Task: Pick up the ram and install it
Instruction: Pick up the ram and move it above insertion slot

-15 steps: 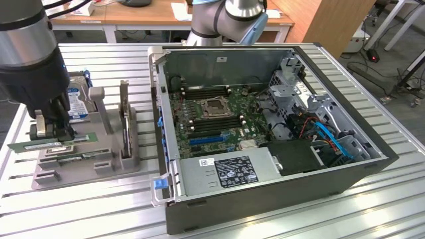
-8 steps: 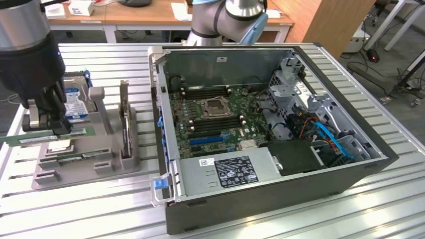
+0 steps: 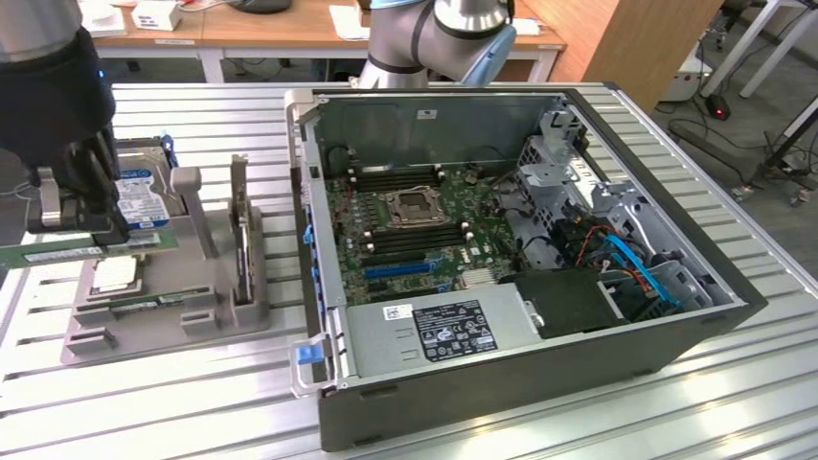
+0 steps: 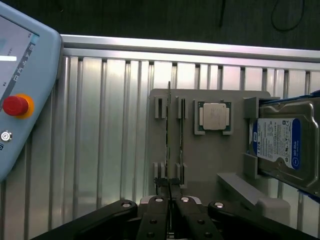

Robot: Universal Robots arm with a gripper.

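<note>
Standing open on the slatted table (image 3: 153,402), the computer case (image 3: 511,402) sits just to the exterior view's right of the grey holder tray (image 3: 167,326). Its motherboard (image 3: 422,230) faces up, so a stick could be pressed straight down into it. At the tray's end farthest from the exterior camera, the hard drive (image 3: 141,196) lies flat in its bracket. The gripper (image 3: 77,230) hangs over the tray's front part, fingers clenched on the ram (image 3: 52,255). It pinches the ram from above, so the long green board hangs level with its contact edge down, well clear of the tray's slots. In the tray sits the processor (image 3: 113,275). A second stick (image 3: 141,305) lies near the tray's front edge.
</note>
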